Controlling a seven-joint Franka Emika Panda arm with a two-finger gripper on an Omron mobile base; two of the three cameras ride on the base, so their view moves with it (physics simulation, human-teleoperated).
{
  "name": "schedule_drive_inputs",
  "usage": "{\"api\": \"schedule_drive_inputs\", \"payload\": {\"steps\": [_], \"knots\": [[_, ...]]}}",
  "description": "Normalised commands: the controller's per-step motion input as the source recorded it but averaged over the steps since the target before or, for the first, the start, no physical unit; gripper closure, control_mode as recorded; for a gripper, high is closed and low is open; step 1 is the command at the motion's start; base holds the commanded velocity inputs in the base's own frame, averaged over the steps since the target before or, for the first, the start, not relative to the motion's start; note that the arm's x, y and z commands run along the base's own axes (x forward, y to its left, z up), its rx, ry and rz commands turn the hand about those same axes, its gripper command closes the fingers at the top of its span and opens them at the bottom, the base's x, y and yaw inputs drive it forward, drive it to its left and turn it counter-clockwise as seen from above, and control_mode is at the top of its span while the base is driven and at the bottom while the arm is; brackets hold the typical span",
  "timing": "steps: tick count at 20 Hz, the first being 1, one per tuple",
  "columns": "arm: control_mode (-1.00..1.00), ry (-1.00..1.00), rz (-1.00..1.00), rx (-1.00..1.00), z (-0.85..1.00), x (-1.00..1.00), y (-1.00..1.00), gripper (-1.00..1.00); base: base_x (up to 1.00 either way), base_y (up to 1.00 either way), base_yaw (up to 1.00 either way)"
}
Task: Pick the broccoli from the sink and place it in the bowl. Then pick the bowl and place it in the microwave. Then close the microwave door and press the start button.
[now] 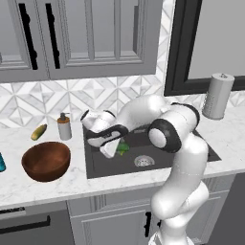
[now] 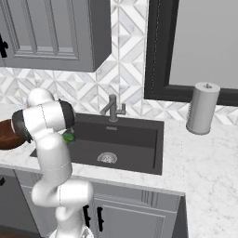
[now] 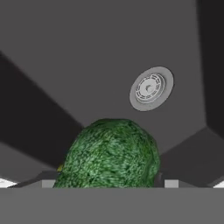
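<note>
We see the broccoli in the sink, left of the drain. On the counter left of the sink sits the bowl, with a corn cob and bottle behind it. A paper towel roll stands right of the sink.

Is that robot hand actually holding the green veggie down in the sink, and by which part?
Yes. The gripper is closed on the broccoli in the sink, holding it between its fingers.
</note>
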Motion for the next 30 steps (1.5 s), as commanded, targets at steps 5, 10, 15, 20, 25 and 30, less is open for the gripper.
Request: {"api": "schedule_drive_inputs", "payload": {"steps": [5, 10, 15, 20, 25, 30], "knots": [[-1.0, -0.05, 0.03, 0.1, 1.0, -0.51, 0.8, 1.0, 0.0, 0.0, 0.0], [-1.0, 0.0, 0.08, 0.24, 1.0, -0.35, 0.87, 1.0, 0.0, 0.0, 0.0], [-1.0, 0.03, 0.01, 0.33, 0.9, -0.14, 0.95, 1.0, 0.0, 0.0, 0.0], [-1.0, 0.0, -0.05, 0.1, -0.05, 0.02, 0.99, 1.0, 0.0, 0.0, 0.0], [-1.0, -0.04, -0.13, 0.07, -0.1, 0.0, 0.66, 1.0, 0.0, 0.0, 0.0], [-1.0, -0.07, -0.15, 0.14, -0.17, 0.02, 0.52, 1.0, 0.0, 0.0, 0.0]]}}
